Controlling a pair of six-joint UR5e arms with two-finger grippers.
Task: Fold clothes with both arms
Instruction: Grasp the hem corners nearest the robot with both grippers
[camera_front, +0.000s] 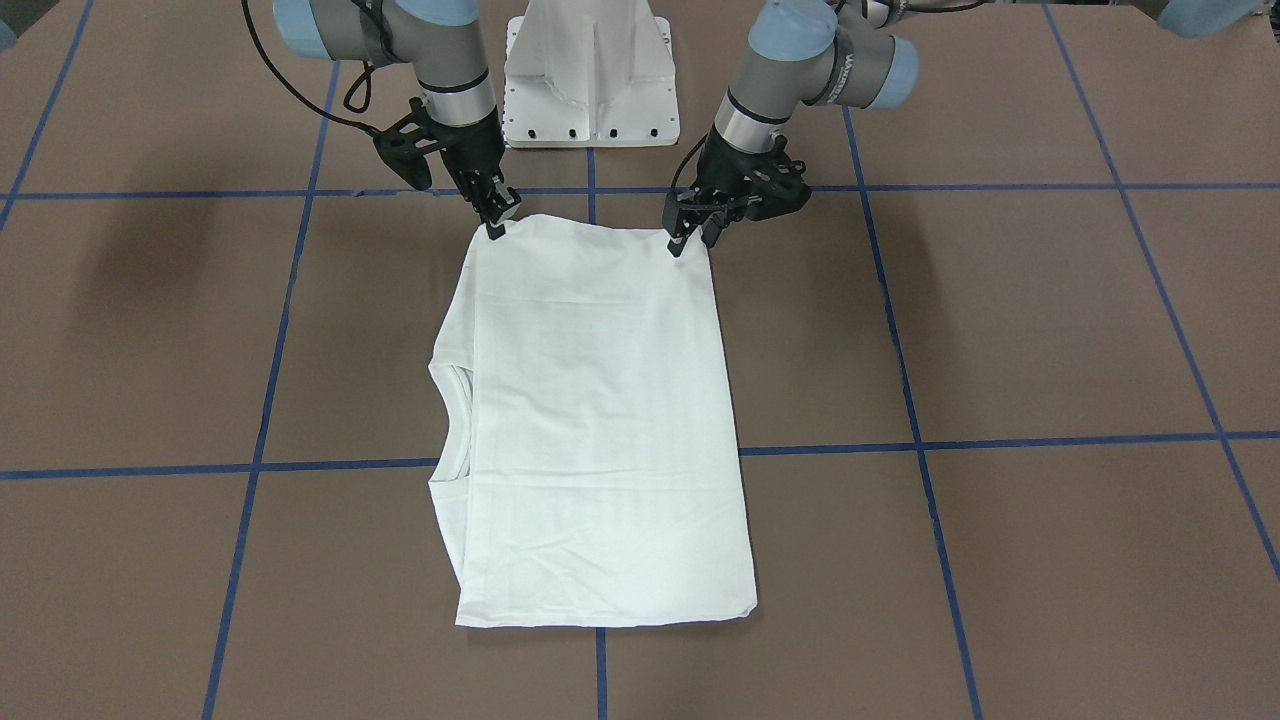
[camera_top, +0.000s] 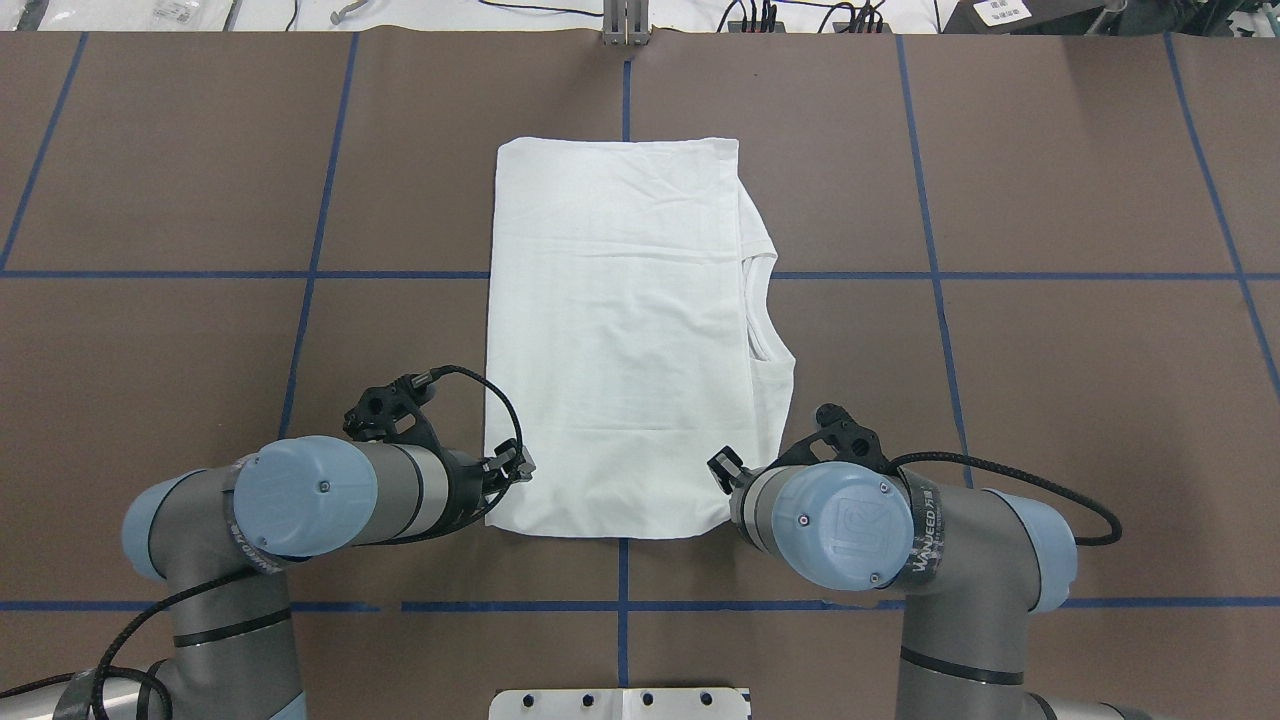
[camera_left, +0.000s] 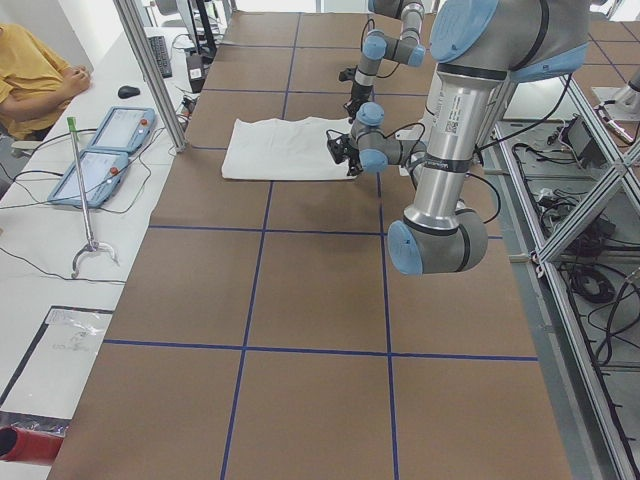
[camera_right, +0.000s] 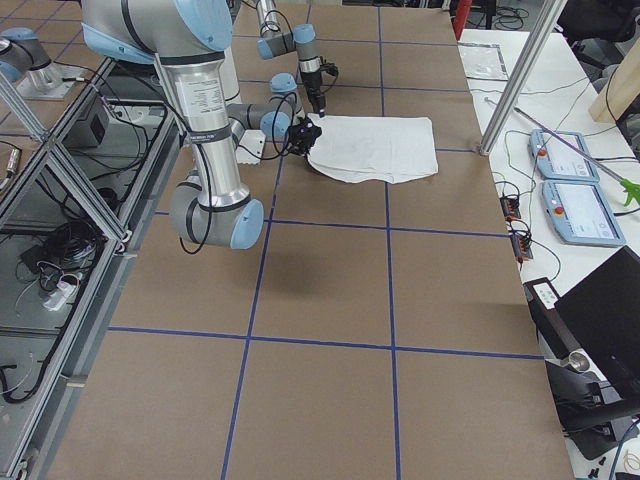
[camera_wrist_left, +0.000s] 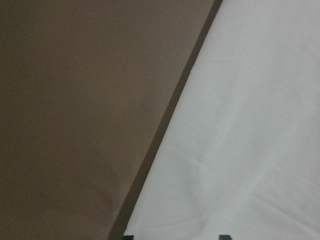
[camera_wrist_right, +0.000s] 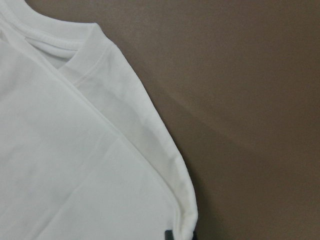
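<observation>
White cotton fills about half of both my wrist views. The folded shirt (camera_front: 600, 420) lies flat as a long rectangle in the middle of the brown table (camera_front: 1000, 330), plain side up. Its ribbed collar (camera_wrist_right: 60, 47) peeks out along the edge on my right.

My right gripper (camera_front: 496, 228) is down on the near right corner. Its fingers look clenched on that corner, where the cloth puckers, though the wrist camera cuts off all but slivers of both tips (camera_wrist_right: 170, 235).

My left gripper (camera_front: 694, 240) sits at the near left corner, released. Its two fingertips (camera_wrist_left: 129, 236) stand apart at the frame's bottom edge, with cloth showing between them. I cannot tell whether they touch the fabric. From overhead, my own wrists hide both corners, and the side views show the grippers too small to judge.
</observation>
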